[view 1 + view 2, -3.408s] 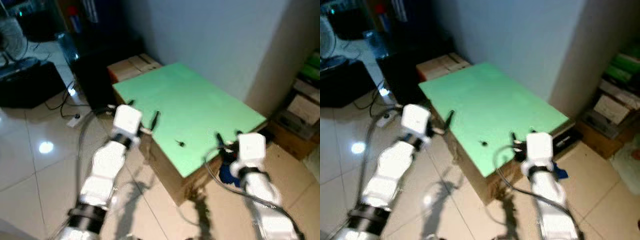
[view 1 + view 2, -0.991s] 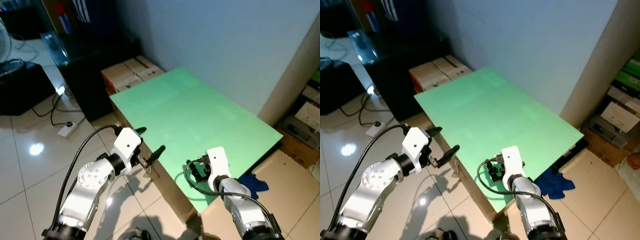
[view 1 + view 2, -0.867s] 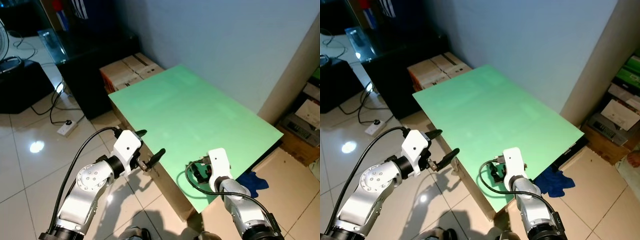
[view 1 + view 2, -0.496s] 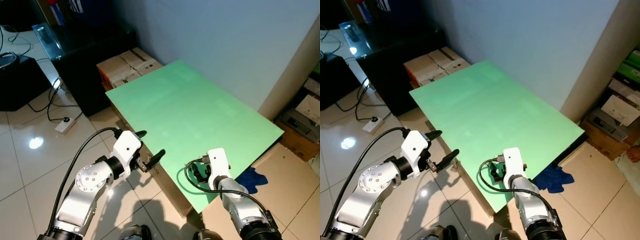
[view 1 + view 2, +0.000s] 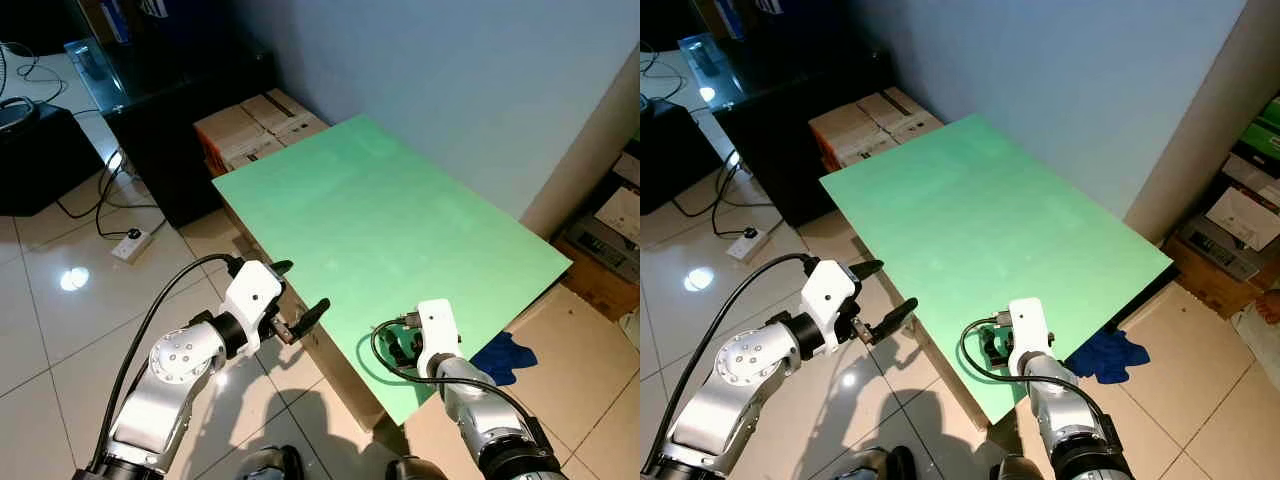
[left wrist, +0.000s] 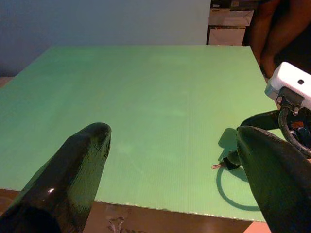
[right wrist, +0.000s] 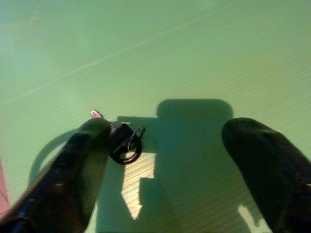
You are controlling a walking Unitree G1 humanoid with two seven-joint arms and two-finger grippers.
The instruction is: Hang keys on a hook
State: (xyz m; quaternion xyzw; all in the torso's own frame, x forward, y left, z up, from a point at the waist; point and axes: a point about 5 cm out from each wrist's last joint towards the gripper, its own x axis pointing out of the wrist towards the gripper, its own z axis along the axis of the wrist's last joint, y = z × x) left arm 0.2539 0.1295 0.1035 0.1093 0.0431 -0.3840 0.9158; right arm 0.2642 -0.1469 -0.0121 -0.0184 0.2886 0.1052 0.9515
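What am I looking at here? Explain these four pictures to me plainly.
A humanoid robot stands at a green table. Two pictures come from cameras on its head, looking down at its own silver arms. The other two come from cameras on its wrists, looking along each gripper's black fingers. The left gripper hovers open at the table's near edge, holding nothing. The right gripper is open and low over the table, around a small bunch of keys lying there. It has not closed on them. No hook can be made out.

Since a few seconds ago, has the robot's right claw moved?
Yes. The right gripper went down toward the green board, over the keys.
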